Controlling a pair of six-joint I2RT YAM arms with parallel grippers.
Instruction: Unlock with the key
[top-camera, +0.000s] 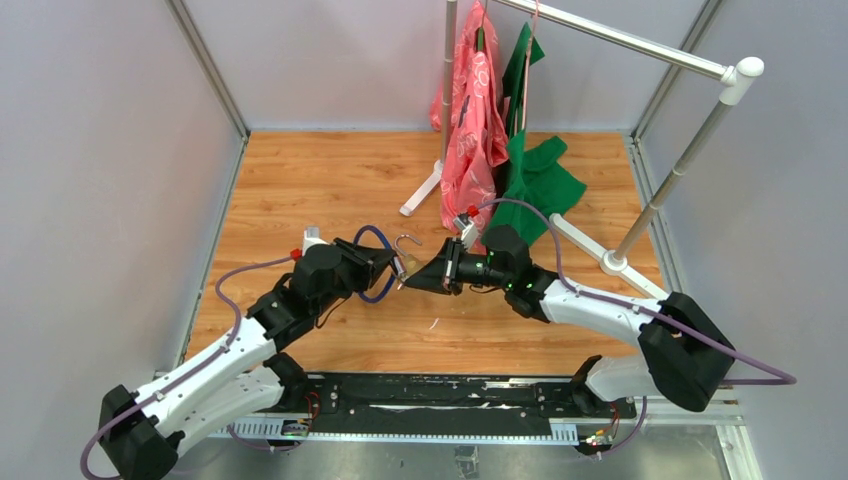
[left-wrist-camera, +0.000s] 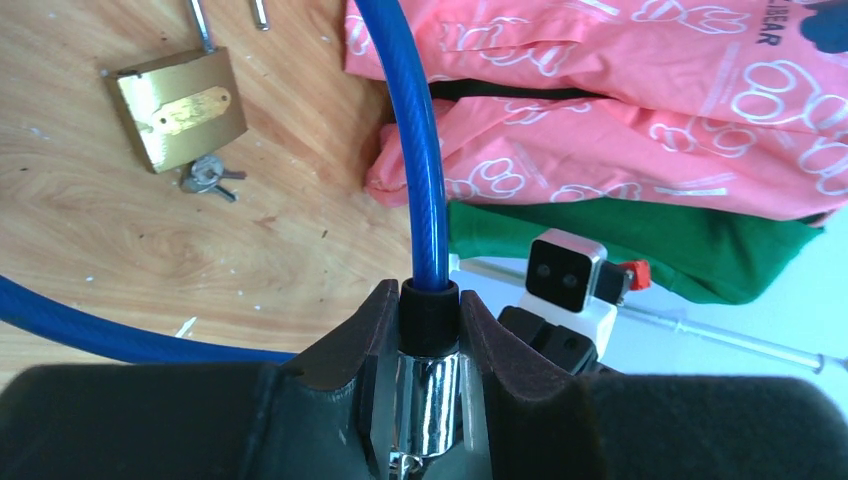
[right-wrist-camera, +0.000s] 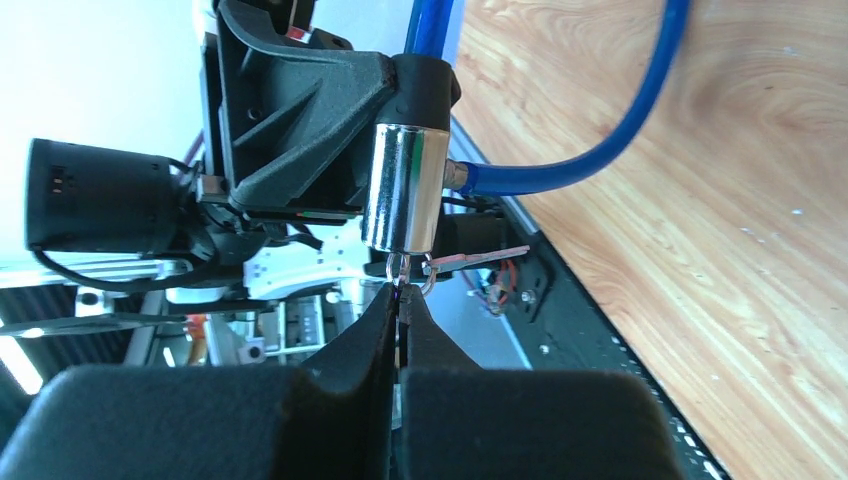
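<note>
The left gripper (left-wrist-camera: 428, 300) has its jaws clamped around the chrome lock cylinder (right-wrist-camera: 403, 190) of the blue cable (left-wrist-camera: 420, 150), holding it above the wooden table (top-camera: 300, 180). At the cylinder's free end, the right gripper (right-wrist-camera: 400, 303) pinches the key (right-wrist-camera: 397, 272), which meets the cylinder's end face. A brass padlock (left-wrist-camera: 182, 108) lies on the table beyond the cylinder, apart from it.
</note>
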